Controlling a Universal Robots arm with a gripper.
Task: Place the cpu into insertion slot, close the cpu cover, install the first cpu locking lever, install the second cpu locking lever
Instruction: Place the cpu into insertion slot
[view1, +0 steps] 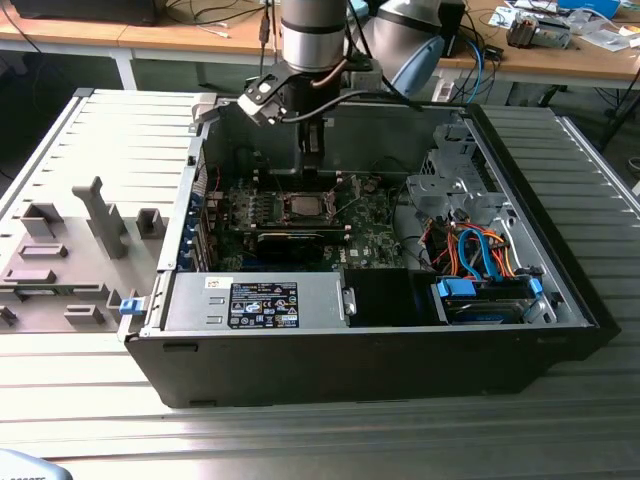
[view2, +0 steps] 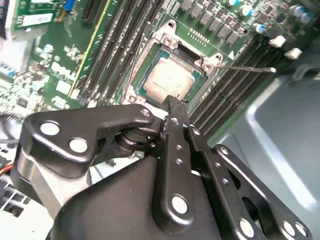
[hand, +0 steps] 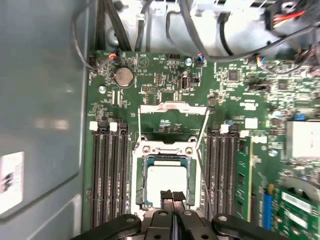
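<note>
The cpu (hand: 164, 182) (view2: 170, 80), a silvery square chip, lies in the insertion slot (hand: 137, 175) on the green board, inside the open computer case (view1: 350, 330). My gripper (hand: 172, 194) (view2: 175, 102) hangs just over the chip's edge with its two black fingers pressed together and nothing between them. In the exterior view the gripper (view1: 312, 165) points straight down at the slot (view1: 300, 208). The cpu cover (hand: 172, 106) appears tilted up beyond the slot, with board showing through its window. A thin locking lever (view2: 245, 67) (hand: 202, 132) sticks out beside the slot.
Rows of narrow black memory slots (hand: 107, 175) (hand: 222, 175) flank the socket. The case's grey wall (hand: 40, 100) rises close by. Bundled cables (view1: 475, 255) and a drive cage (view1: 445, 185) fill the exterior view's right. A grey fixture tray (view1: 70, 260) lies outside the case.
</note>
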